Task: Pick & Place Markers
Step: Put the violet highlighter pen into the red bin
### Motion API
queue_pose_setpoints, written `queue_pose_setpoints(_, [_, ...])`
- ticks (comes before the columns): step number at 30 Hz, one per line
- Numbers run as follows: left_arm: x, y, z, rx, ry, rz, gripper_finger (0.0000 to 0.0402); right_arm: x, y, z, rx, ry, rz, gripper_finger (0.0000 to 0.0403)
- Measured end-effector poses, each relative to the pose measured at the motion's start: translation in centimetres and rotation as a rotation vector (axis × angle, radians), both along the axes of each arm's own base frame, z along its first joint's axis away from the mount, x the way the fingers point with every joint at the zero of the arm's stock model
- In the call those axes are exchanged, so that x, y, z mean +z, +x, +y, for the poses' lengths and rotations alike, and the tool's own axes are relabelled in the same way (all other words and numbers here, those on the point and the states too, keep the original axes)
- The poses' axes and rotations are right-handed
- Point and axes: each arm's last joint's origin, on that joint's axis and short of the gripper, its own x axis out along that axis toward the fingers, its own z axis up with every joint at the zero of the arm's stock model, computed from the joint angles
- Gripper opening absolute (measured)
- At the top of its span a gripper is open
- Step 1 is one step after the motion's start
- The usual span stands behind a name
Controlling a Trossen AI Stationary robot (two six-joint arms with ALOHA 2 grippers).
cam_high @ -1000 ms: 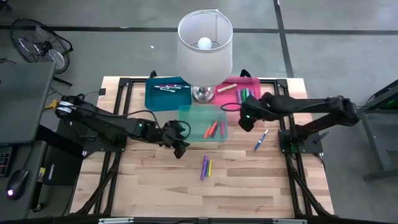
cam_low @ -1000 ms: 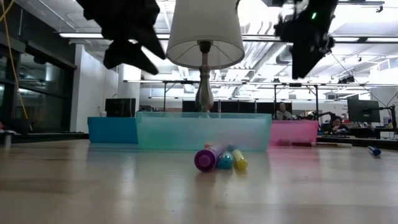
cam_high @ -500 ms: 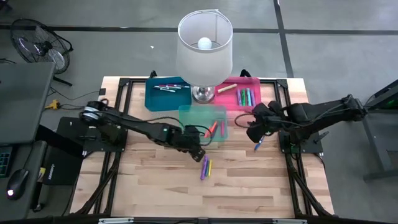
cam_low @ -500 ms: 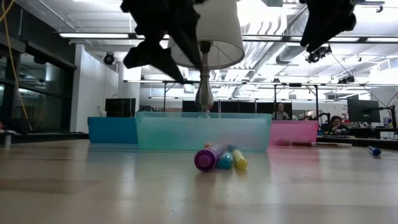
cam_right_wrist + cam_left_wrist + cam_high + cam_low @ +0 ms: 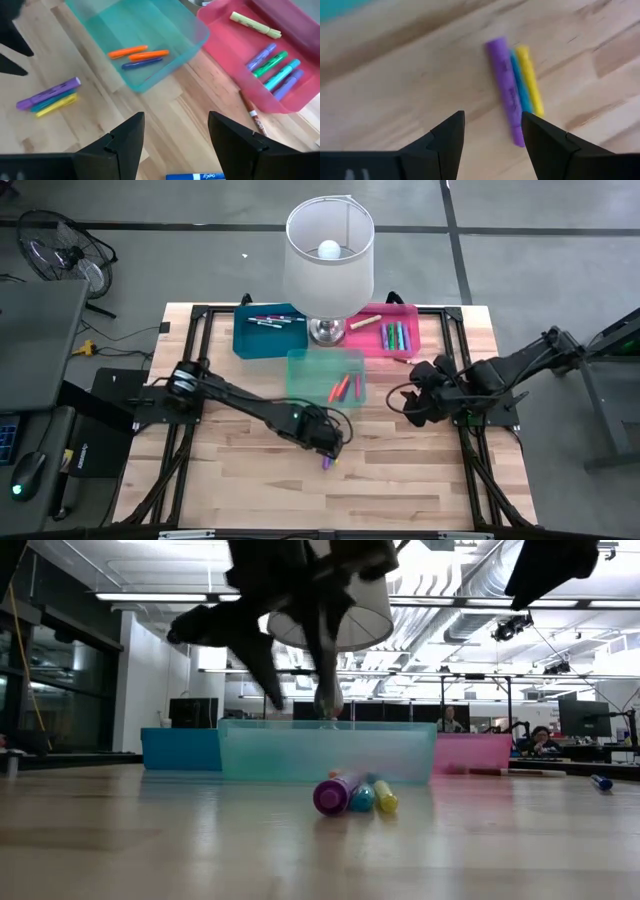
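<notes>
Three markers, purple (image 5: 505, 92), teal and yellow, lie side by side on the wood; the low view shows them end-on (image 5: 350, 796). My left gripper (image 5: 492, 131) is open and hovers just above them (image 5: 326, 438), touching nothing. My right gripper (image 5: 175, 134) is open too, near the table's right side (image 5: 413, 408), above a blue marker (image 5: 196, 176) that lies flat on the table. Other markers lie in the bins.
Along the far side stand a blue bin (image 5: 268, 332), a clear teal bin (image 5: 322, 360) holding orange markers (image 5: 140, 53), and a pink bin (image 5: 225, 40) holding several markers. A lamp (image 5: 330, 260) stands between them. A brown pen (image 5: 251, 114) lies beside the pink bin.
My left gripper has swung from the table's left-middle toward the right and near edge, ending over the three markers. My right gripper has moved from beside the teal bin toward the near and right edges, over the blue marker. No marker has moved.
</notes>
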Motion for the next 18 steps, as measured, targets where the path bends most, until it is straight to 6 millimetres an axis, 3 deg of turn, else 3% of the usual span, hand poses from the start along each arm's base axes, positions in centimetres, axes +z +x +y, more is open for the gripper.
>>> queue_pose_setpoints(8, [-1.6, 0.9, -2.0, 0.034, -0.096, -0.025, 0.0193, 0.0, -0.8, 1.4, 0.023, -0.008, -0.023, 0.0208])
queue_pose_setpoints(18, [-1.8, 0.8, -2.2, 0.041, -0.093, -0.022, 0.0193, 0.0, -1.4, 2.5, 0.024, 0.0, -0.066, 0.0208])
